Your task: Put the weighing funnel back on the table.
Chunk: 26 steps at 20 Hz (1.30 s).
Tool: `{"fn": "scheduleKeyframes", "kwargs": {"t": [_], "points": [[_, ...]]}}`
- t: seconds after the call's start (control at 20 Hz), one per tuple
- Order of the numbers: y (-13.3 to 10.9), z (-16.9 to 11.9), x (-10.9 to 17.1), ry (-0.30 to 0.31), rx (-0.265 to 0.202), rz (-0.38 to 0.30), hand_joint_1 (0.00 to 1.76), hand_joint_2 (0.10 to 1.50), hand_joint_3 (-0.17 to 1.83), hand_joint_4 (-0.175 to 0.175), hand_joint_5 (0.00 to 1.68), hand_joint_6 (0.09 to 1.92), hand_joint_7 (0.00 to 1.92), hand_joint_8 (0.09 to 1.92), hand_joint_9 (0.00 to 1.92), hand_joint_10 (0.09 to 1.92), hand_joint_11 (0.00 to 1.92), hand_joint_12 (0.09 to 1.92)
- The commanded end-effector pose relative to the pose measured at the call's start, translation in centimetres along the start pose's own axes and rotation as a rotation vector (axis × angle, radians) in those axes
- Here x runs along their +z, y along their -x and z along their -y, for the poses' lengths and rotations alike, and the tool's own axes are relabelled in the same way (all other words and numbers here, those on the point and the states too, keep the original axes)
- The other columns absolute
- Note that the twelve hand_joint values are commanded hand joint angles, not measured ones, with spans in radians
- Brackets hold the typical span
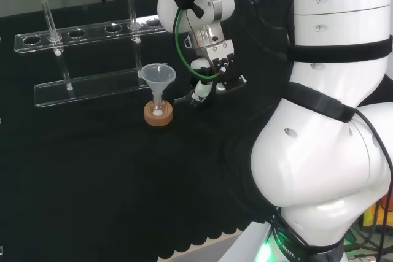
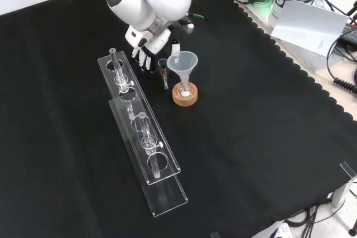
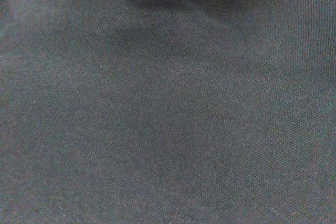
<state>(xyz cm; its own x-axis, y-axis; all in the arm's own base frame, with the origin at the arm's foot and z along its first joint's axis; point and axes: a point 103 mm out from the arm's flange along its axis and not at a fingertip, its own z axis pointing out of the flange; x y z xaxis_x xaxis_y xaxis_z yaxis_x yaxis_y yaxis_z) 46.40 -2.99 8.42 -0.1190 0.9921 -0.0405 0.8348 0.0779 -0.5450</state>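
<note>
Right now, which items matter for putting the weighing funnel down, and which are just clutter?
Job: weighing funnel, pinched in the hand; cloth to set it on.
Clutter: funnel, flask, cork ring, rack, tubes.

The small clear weighing funnel (image 2: 163, 69), a scoop-like cup with a short thin stem, is pinched between the fingers and thumb of my hand (image 1: 210, 65). In the head view its stem sticks out leftward, slanting slightly down, low over the black-clothed worktop (image 2: 251, 137); I cannot tell whether it touches.
</note>
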Motion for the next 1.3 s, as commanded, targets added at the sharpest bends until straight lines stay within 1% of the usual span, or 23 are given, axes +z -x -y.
{"fn": "scheduleKeyframes", "kwargs": {"t": [0.05,0.35,0.4,0.5,0.55,0.6,0.75,0.85,1.05,1.3], "points": [[0.0,0.1,0.1,-0.005,0.004,0.001,0.88,1.06,0.08,-0.028,0.70,0.81,0.42,0.75,0.62,0.65,0.22,1.35],[1.0,0.3,0.0,0.001,-0.003,-0.001,0.88,1.05,0.09,-0.030,0.63,0.78,0.39,0.74,0.61,0.64,0.21,1.35],[0.4,0.4,-0.1,0.000,0.004,0.010,0.88,1.05,0.10,-0.031,0.62,0.78,0.39,0.74,0.61,0.64,0.21,1.35],[0.2,0.4,-0.1,0.000,0.010,0.017,0.88,1.04,0.10,-0.033,0.60,0.77,0.38,0.73,0.60,0.64,0.21,1.35],[0.3,0.4,-0.1,0.002,0.006,0.018,0.88,1.03,0.10,-0.035,0.58,0.76,0.38,0.73,0.60,0.64,0.21,1.35],[0.5,0.4,-0.1,0.004,0.004,0.017,0.89,1.01,0.15,-0.037,0.57,0.75,0.37,0.74,0.59,0.65,0.21,1.35],[1.1,0.7,0.0,0.002,0.002,0.023,0.89,0.84,0.46,-0.040,0.51,0.71,0.34,0.75,0.57,0.67,0.19,1.36],[1.2,0.8,-0.1,-0.001,0.004,0.037,0.89,0.78,0.57,-0.041,0.49,0.69,0.33,0.76,0.56,0.67,0.19,1.36],[1.4,1.0,-0.5,0.015,0.010,0.042,0.88,0.75,0.61,-0.041,0.47,0.67,0.32,0.76,0.55,0.68,0.18,1.37],[2.1,1.8,-1.8,0.046,0.022,0.043,0.88,0.73,0.64,-0.043,0.45,0.64,0.31,0.76,0.54,0.68,0.18,1.37]]}}
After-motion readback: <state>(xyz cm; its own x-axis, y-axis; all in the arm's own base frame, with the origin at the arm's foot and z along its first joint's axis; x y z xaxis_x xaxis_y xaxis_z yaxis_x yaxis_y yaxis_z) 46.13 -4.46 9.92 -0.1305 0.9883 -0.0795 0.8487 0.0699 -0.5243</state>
